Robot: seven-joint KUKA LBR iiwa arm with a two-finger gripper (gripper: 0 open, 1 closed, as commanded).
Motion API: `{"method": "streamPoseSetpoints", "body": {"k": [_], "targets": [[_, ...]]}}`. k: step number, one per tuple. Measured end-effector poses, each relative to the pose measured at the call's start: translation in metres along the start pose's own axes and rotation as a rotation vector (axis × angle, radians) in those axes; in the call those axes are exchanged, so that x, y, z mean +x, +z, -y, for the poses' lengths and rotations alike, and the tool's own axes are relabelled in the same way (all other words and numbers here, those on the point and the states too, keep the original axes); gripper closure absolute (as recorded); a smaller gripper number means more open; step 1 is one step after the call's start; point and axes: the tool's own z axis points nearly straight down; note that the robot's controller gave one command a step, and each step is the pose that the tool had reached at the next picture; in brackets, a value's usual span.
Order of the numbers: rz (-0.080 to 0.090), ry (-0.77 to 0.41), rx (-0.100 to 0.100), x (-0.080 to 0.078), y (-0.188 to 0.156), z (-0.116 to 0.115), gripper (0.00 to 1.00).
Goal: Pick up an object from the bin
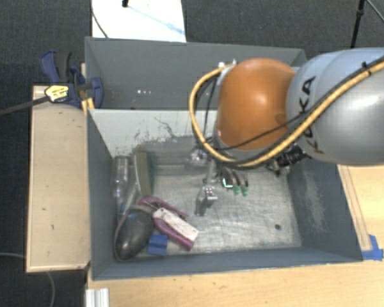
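Camera view, looking down: in the near left corner of the grey bin (243, 261) lies a small heap made up of a dark grey oval lump (132, 236), a blue block (157, 244) and a maroon strip with a pale tag (174, 227). Behind them, along the left wall, lie a clear bottle (121, 181) and an olive block (143, 169). The gripper (206, 202) hangs low over bare floor, just right of the maroon strip; I cannot tell whether it is open or closed. Farther back is the arm's orange cover (253, 104).

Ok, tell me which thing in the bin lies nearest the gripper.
The pink-white oblong piece, just lower left of the gripper; the dark oval lump and clear bottle lie farther left.
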Motion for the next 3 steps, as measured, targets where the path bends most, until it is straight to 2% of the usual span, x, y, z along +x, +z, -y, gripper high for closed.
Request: {"method": "streamPoseSetpoints", "body": {"k": [1, 2, 3], "targets": [[0.001, -0.281, 0.001, 0.043, 0.101, -0.021, 0.00], [0.033, 0.160, -0.007, 0.025, 0.127, -0.039, 0.00], [0.036, 0.163, -0.008, 0.024, 0.125, -0.039, 1.00]]}}
